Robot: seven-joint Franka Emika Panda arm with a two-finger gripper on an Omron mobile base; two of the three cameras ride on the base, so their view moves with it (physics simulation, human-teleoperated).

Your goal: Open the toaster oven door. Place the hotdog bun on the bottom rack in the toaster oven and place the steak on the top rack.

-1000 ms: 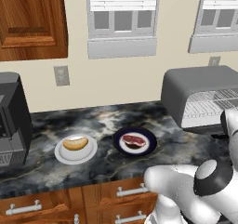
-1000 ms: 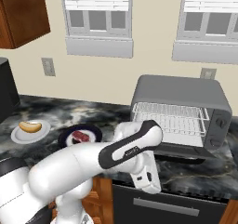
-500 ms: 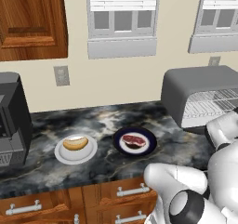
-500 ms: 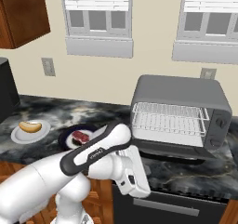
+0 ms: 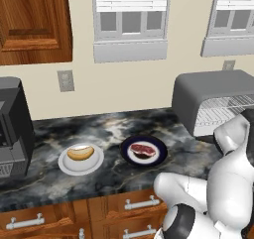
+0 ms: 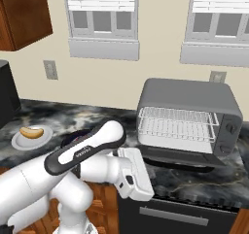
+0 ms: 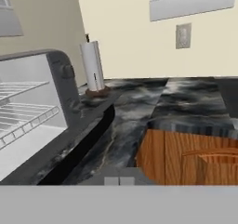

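Note:
The grey toaster oven (image 6: pixel 190 98) stands at the counter's right with its door (image 6: pixel 181 158) folded down flat. Inside, the top rack (image 6: pixel 176 117) and the bottom rack (image 6: pixel 174 131) are bare. In the hand view the oven (image 7: pixel 56 86) sits at the left, the door (image 7: pixel 60 154) below it. The hotdog bun (image 5: pixel 80 152) lies on a white plate (image 5: pixel 95 164). The steak (image 5: pixel 143 150) lies on a dark plate (image 5: pixel 158 145). My gripper (image 7: pixel 119 181) is shut and holds nothing; my hand (image 6: pixel 133 177) hangs in front of the counter edge, left of the door.
A black boxy appliance (image 5: pixel 12 129) stands at the counter's far left. A paper towel holder (image 7: pixel 93 67) stands beyond the oven. Wooden drawers (image 5: pixel 131 208) run under the counter, and a wall cabinet (image 5: pixel 32 22) hangs at the upper left.
My arm has swung left, away from the oven, and the hand has drawn a little left of the open door. The door, bun and steak have not moved.

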